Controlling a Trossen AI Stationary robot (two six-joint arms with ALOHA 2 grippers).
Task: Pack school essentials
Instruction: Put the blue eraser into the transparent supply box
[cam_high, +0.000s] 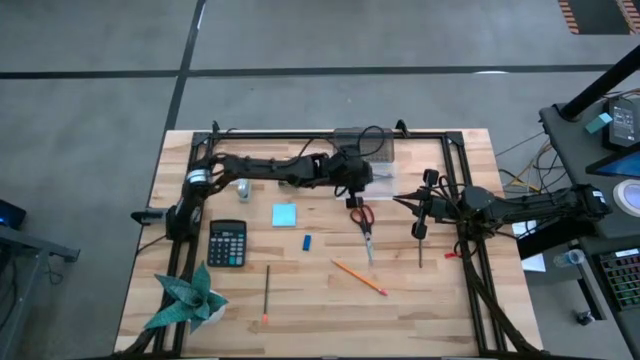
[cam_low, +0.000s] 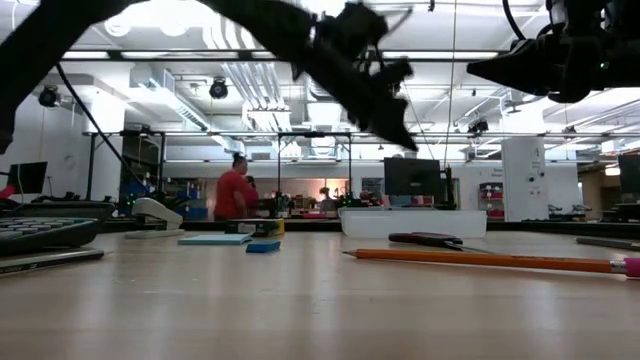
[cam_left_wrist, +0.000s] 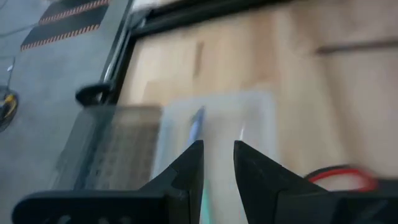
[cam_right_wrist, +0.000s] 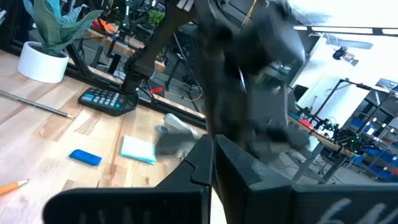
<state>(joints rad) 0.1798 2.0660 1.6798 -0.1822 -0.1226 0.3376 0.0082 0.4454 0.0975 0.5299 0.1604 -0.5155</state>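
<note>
Scissors (cam_high: 363, 217), pad (cam_high: 284, 214) and eraser (cam_high: 308, 242) lie mid-bench; left gripper (cam_high: 357, 180) hovers slightly parted over the clear case (cam_high: 380, 178) near the far edge; right gripper (cam_high: 424, 212), closed, waits right.

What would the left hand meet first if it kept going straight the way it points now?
Most likely the clear plastic case: in the left wrist view it lies straight ahead of the left hand, whose fingers are slightly apart. Depth is unclear, so how soon is uncertain.
</note>
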